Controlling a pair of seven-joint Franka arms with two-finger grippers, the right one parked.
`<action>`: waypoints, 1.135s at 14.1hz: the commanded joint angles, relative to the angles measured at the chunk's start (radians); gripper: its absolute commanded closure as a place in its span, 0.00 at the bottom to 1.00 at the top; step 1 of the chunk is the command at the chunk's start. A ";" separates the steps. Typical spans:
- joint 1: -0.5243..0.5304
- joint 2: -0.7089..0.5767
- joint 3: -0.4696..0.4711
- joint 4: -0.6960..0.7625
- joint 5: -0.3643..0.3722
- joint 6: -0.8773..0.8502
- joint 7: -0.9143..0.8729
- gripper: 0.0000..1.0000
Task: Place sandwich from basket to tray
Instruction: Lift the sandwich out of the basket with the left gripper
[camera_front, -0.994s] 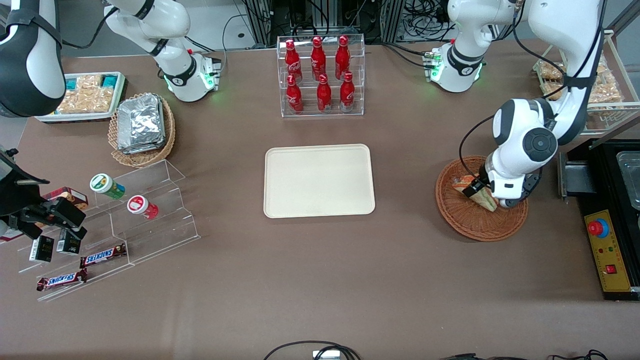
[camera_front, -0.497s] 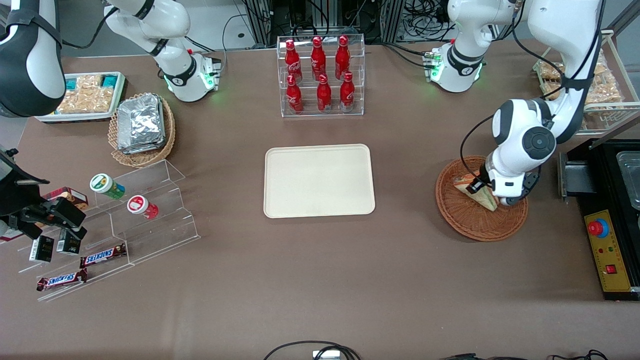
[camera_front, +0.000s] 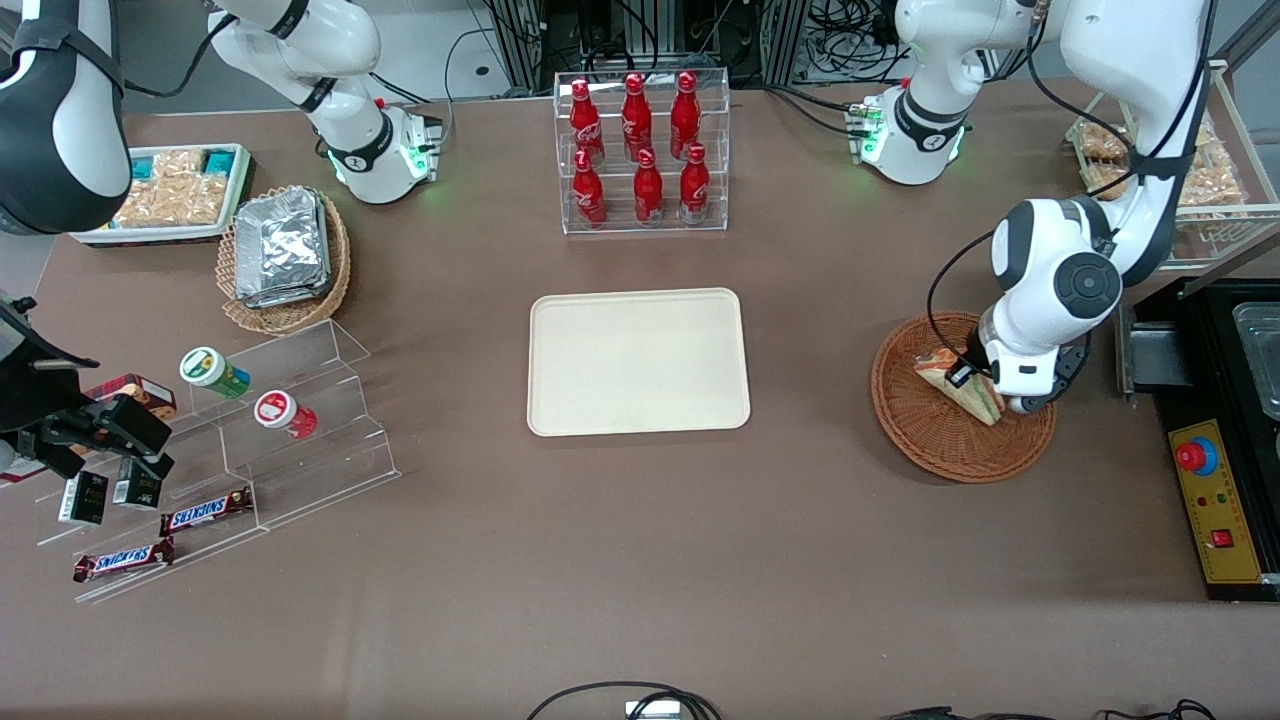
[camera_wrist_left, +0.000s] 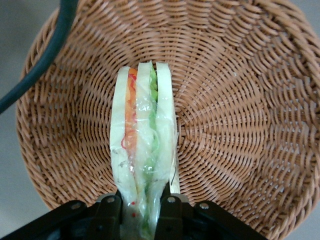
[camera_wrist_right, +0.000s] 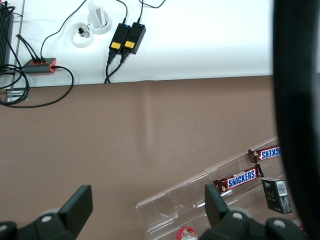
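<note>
The hand (camera_wrist_left: 138, 212) is gripping the sandwich (camera_wrist_left: 144, 155) by one narrow end, its two fingers (camera_wrist_left: 109, 212) pressed against the outer bread faces with the wedge standing on edge between them, the orange and green layers facing the wrist camera. Compared with a second ago, the arm's wrist is shifting slightly toward the working arm's end of the tabletop and the sandwich (camera_front: 960, 385) is moving with it, still pointing along about the same line as it did, while the hand (camera_front: 962, 375) is staying over the same part of the basket (camera_front: 935, 445). That suggests the grasp has been made and the wedge is starting to follow the hand rather than lying free, though whether it has left the wicker cannot be told; in the wrist view the weave of the basket (camera_wrist_left: 235, 110) is filling the frame close beneath the sandwich. The task is therefore at the pick-up stage: the sandwich is inside the basket, and the tray (camera_front: 638, 362) is lying bare well apart toward the middle of the tabletop (camera_front: 640, 560). The wrap looks slick and the hold is near the tip, so the wedge may swing or slip during the carry.
</note>
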 joint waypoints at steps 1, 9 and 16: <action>-0.001 -0.072 0.003 0.030 0.035 -0.097 0.090 1.00; -0.013 -0.106 -0.057 0.274 0.015 -0.452 0.274 1.00; -0.015 -0.098 -0.276 0.331 0.029 -0.449 0.303 1.00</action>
